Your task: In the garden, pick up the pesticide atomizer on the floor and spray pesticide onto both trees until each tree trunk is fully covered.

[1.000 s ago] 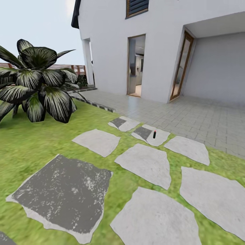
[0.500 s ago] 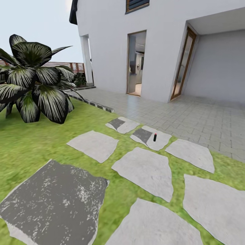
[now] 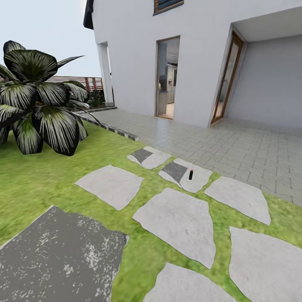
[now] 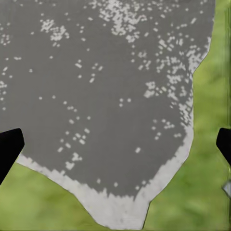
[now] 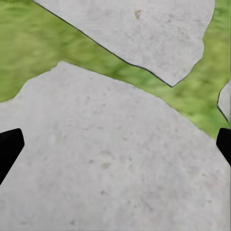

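Note:
Far ahead in the head view, a small dark upright object with a red top stands on a pale stepping stone. It may be the pesticide atomizer, but it is too small to tell. The trees are out of view. My left gripper hangs open over a dark grey speckled stepping stone, its black fingertips wide apart with nothing between them. My right gripper is open too, above a pale stepping stone with grass beside it.
Stepping stones cross the green lawn toward a tiled patio and the white house with an open doorway. A broad striped-leaf plant stands at the left, in front of a brown slat fence.
The whole head view has shifted: the stones, plant and small red-topped object sit lower and larger, so the camera has moved forward. Nothing in the garden itself has moved.

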Robot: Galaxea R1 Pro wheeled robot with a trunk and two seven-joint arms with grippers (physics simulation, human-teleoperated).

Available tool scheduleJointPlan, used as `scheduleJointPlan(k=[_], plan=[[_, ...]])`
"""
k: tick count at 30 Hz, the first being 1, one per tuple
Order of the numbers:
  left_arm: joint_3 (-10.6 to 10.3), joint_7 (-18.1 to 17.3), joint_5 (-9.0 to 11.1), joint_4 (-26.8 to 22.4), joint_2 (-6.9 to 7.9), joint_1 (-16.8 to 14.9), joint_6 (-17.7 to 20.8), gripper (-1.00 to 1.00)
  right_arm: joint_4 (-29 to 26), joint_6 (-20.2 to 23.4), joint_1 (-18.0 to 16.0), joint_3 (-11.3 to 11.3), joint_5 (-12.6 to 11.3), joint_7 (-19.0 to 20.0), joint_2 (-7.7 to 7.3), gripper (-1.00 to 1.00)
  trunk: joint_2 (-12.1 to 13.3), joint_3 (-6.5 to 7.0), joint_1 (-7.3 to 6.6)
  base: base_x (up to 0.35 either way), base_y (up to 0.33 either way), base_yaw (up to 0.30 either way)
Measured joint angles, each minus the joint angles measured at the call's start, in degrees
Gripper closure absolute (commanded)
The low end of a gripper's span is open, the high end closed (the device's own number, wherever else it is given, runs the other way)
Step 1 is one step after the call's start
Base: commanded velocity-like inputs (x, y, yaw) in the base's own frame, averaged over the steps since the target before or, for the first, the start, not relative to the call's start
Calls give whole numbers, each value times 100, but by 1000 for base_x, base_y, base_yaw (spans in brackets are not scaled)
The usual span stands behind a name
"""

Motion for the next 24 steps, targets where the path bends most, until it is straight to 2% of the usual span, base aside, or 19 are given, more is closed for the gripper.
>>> scheduleJointPlan(k=[24], plan=[[0,0,0,0,0,0,0,-100,-5,0,0,-1,-5,7,0,-100,0,0,0,318,-123,0]])
